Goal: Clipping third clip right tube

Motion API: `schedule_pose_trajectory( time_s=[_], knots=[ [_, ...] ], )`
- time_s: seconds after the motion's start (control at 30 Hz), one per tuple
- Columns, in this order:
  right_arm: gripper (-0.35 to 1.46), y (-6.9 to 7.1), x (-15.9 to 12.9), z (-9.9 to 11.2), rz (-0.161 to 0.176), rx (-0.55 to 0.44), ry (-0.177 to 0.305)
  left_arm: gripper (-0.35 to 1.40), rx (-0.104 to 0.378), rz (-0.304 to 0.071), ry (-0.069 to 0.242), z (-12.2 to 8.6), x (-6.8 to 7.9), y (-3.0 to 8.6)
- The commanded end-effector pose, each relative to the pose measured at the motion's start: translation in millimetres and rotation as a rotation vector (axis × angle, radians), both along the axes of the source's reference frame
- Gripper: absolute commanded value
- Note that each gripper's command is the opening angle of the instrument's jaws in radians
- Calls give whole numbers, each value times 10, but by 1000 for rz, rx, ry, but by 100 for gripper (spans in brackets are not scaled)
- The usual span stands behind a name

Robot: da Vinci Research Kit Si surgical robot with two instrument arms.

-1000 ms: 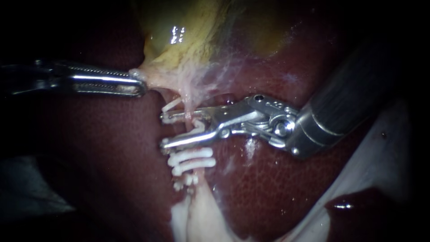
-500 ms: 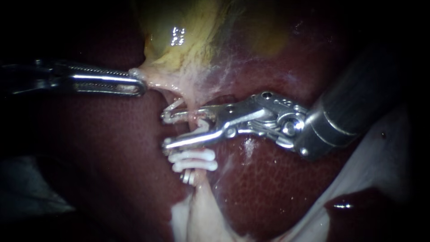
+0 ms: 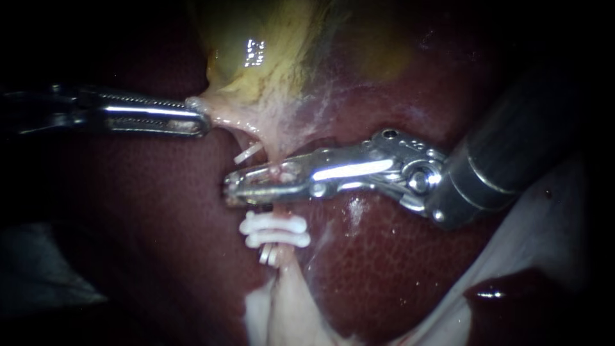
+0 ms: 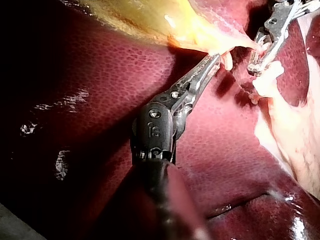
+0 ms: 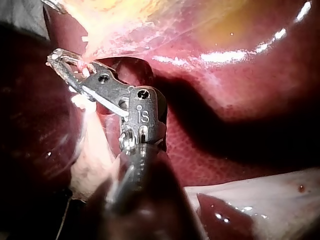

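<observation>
My right instrument (image 3: 236,186) comes in from the right, and its jaws lie shut across the pale pink tube (image 3: 277,172) just below the gallbladder (image 3: 269,57). Two white clips (image 3: 275,230) sit on the same tube right under the jaws. One more white clip (image 3: 246,154) slants just above them. My left instrument (image 3: 200,120) is shut on the gallbladder's lower edge and holds it taut to the left. The left wrist view shows its jaws (image 4: 215,59) on that pale edge. In the right wrist view my right instrument (image 5: 59,59) is closed at the tube.
Dark red liver (image 3: 384,256) surrounds the tube on both sides. Whitish tissue (image 3: 282,307) spreads out below the clips. A pale sheet (image 3: 544,237) lies at the lower right, beside my right instrument's dark shaft (image 3: 512,147).
My right instrument's jaws, open around the tube a second ago, have closed on it. The left instrument has kept its hold and place.
</observation>
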State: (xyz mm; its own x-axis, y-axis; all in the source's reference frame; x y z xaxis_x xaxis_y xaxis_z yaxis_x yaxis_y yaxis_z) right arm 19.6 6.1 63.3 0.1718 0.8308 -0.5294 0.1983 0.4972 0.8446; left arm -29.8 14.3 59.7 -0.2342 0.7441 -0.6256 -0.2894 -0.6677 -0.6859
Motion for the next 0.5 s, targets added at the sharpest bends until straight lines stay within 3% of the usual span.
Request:
schedule_pose_trajectory(
  time_s=[0.03,0.13,0.5],
  knots=[
    [-35,0,0,0,-2,-5,-14,-35,0,0,0,0,0,0],
    [-35,-1,-2,0,-8,-13,-46,-35,0,0,0,0,0,0],
    [-35,-1,-2,4,-12,-14,-43,-35,0,0,0,0,0,0]
  ],
)
